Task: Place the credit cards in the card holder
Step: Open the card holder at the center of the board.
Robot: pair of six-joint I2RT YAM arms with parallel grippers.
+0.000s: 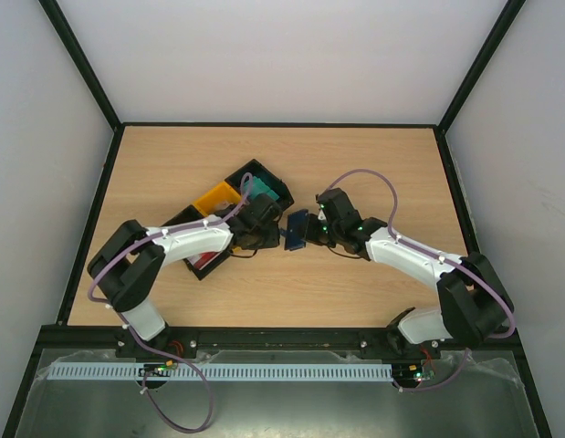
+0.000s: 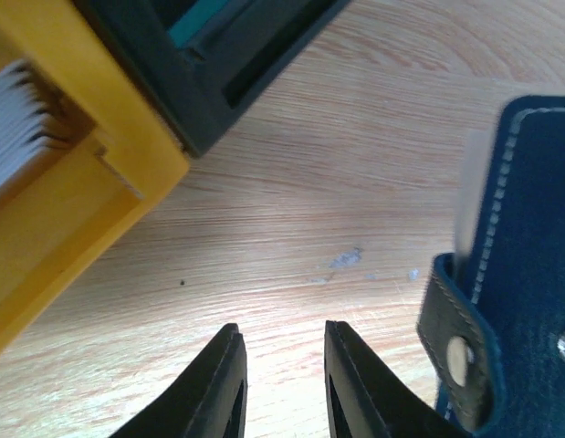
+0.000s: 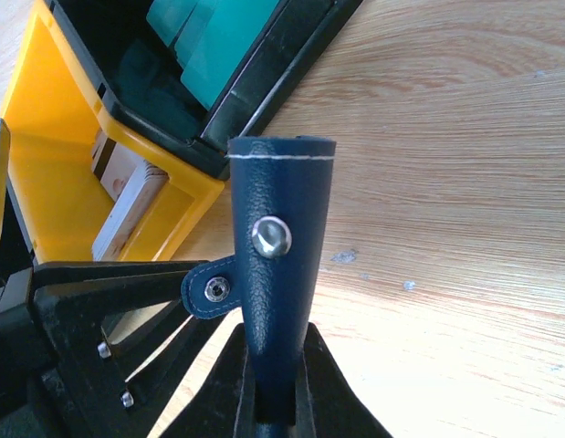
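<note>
now step: right end effector (image 3: 275,365) grasps navy leather card holder (image 3: 280,265)
left end effector (image 2: 284,374): released, empty
next: likely grasp card holder with left end effector

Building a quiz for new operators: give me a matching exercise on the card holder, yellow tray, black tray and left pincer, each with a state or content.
1 card holder
2 yellow tray
3 black tray
4 left pincer

a teal pieces inside
b empty, over the table
c clamped in right pincer
d holds stacked credit cards

Pairs: 1-c, 2-d, 3-a, 4-b
</note>
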